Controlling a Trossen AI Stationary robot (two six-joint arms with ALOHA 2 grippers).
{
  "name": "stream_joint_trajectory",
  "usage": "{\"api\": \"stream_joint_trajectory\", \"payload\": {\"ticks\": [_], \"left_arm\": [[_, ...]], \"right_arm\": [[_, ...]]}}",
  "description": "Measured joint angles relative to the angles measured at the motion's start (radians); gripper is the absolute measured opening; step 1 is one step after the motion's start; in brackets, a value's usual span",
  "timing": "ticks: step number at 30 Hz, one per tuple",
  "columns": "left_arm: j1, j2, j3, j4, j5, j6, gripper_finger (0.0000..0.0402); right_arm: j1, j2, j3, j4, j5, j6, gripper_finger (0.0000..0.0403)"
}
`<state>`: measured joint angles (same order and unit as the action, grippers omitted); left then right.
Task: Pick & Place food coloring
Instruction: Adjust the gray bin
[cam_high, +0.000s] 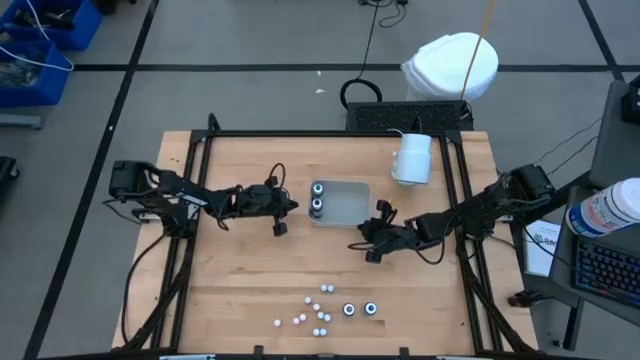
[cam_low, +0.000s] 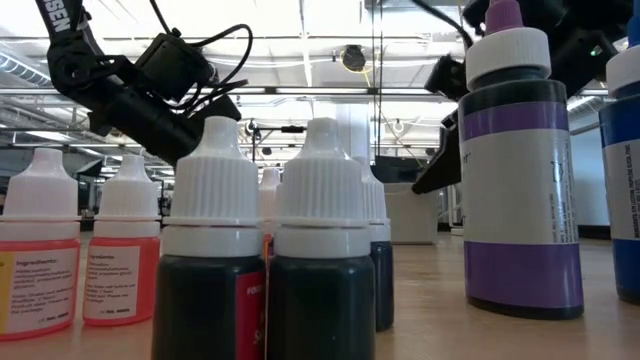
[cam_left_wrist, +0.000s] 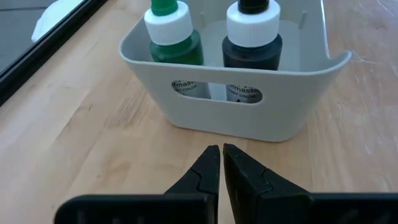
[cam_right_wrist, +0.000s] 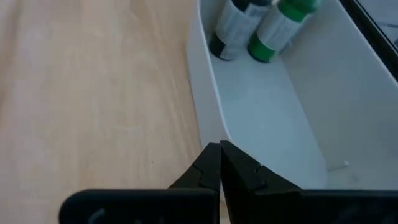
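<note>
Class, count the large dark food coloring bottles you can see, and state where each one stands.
4. Two bottles stand upright inside the grey tray, at its left end. Two more stand on the table's front edge, beside the small white-capped bottles, which could hide others.

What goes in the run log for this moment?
tray: two bottles inside | left gripper: shut, empty, beside tray | right gripper: shut, empty | remaining bottles: on table

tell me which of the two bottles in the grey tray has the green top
The green-topped bottle of green liquid, standing beside the black-topped dark bottle in the grey plastic tray.
</note>
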<state>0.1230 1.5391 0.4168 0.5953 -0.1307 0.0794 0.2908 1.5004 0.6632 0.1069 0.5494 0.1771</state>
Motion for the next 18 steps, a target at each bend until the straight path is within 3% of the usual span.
{"api": "stream_joint_trajectory", "payload": {"ticks": [11,14,18], "left_arm": [[0.000,0.000,0.000,-0.001,0.000,-0.010,0.0031],[0.000,0.000,0.000,-0.001,0.000,-0.023,0.0031],[0.000,0.000,0.000,-0.004,0.000,-0.035,0.0031]], "right_arm": [[0.112,-0.189,0.001,-0.075,-0.026,-0.006,0.0000],[0.140,-0.255,0.002,-0.199,-0.025,0.038,0.0000],[0.145,-0.313,0.002,-0.418,-0.021,0.211,0.0000]]}}
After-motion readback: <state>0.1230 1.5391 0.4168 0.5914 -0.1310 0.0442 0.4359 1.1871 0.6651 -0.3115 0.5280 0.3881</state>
